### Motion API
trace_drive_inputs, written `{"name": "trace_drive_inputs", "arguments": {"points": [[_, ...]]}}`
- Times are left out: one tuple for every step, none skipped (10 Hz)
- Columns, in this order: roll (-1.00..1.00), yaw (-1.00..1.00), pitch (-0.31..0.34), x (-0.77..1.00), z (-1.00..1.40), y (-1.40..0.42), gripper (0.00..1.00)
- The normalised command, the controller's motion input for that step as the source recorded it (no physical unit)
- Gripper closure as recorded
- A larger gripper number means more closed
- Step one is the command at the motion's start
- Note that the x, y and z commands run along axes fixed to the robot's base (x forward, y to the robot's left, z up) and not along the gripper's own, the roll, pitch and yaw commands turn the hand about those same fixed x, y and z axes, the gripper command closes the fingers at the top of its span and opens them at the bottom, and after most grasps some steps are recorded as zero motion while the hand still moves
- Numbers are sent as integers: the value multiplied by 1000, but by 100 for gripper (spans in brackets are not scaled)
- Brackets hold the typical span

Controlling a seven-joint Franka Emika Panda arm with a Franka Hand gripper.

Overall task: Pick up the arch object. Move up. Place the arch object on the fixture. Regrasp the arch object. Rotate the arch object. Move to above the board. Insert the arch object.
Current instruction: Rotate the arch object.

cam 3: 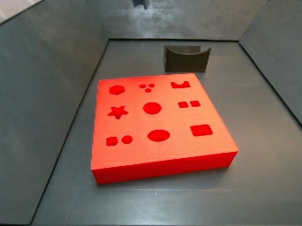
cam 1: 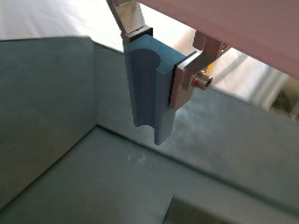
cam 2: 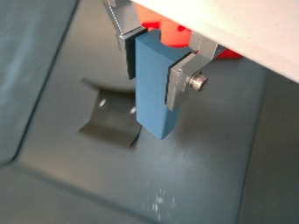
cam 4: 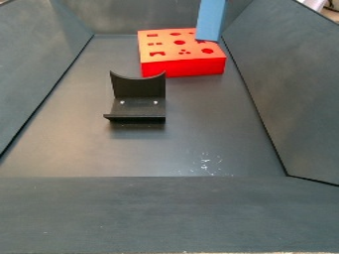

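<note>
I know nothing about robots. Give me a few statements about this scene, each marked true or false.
1. The gripper holds the arch object off the floor. True.
2. The arch object lies flat on the board. False: it hangs upright between the fingers, high in a side view.
3. The fixture is bare. True.
4. The board is blue. False: it is red.
5. The fixture stands on the board. False: it stands on the floor beside it.

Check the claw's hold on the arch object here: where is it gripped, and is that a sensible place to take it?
The claw clamps the arch object on its two long flat sides near the upper end, coming from above. That seems sensible: the block hangs upright, parallel faces suit flat fingers, and the lower end stays free above the floor, clear of the fixture.
</note>
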Motion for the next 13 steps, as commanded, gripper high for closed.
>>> {"name": "trace_drive_inputs", "arguments": {"points": [[-945, -1000, 304, -60, 58, 16, 100], [-967, -1000, 351, -70, 69, 20, 100], [-998, -1000, 397, -65, 71, 21, 100], [-1000, -971, 437, -46, 69, 16, 100], [-793, -716, 423, -15, 80, 16, 100], [-569, -478, 350, 14, 67, 10, 100], [-373, -277, 255, 38, 28, 18, 100], [-240, -152, 176, 46, 2, 10, 100], [-25, -1000, 17, -70, 0, 42, 100], [-20, -1000, 10, -82, 4, 44, 100], [-21, -1000, 9, -70, 12, 36, 100], [-23, -1000, 9, -55, 16, 26, 100], [-25, -1000, 9, -41, 17, 23, 100]]}}
